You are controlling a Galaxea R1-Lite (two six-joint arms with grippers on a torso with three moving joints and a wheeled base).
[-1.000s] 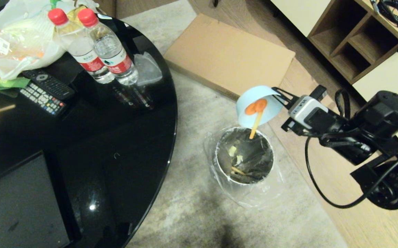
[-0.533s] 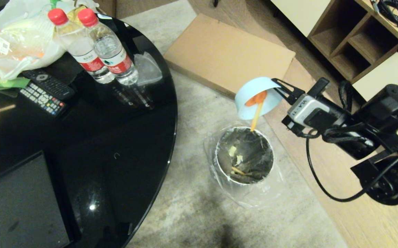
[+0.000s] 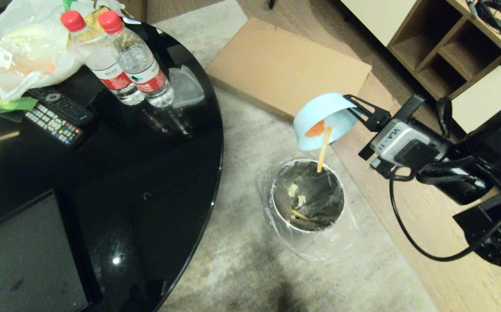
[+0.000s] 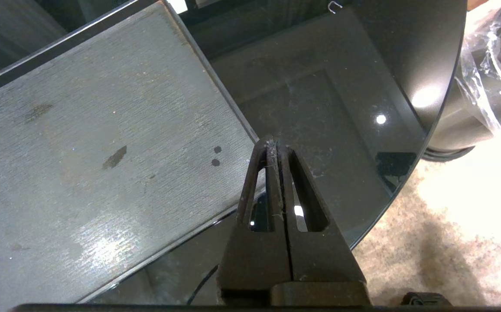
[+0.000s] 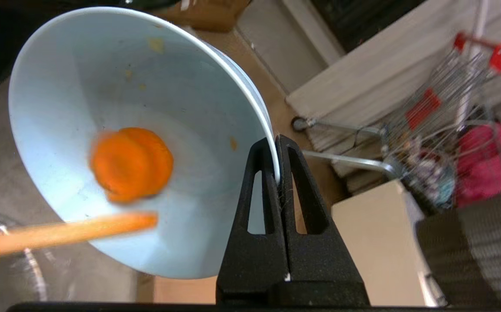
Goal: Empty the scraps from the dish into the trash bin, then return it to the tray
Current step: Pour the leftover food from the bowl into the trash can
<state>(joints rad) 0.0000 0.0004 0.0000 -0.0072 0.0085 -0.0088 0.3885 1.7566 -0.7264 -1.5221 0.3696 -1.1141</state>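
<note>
Trash bin (image 3: 307, 195) holds pale peelings. Dish (image 3: 320, 119), tipped above its far rim, retains a carrot slice (image 5: 131, 164) and possibly a peel strip (image 3: 323, 149). Right gripper (image 5: 276, 149) pinches the dish rim.

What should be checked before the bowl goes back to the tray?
1. Grip: right gripper shut on the bowl rim. Ok.
2. Bowl over the bin: tipped just above its far edge, a long strip hanging over the opening. Ok.
3. Bowl empty: an orange carrot piece and the strip remain in it. Not ok.
4. Landing spot: the visible part of the tray is bare. Ok.
5. Left gripper: shut, parked at the tray's corner, over the table. Ok.
</note>
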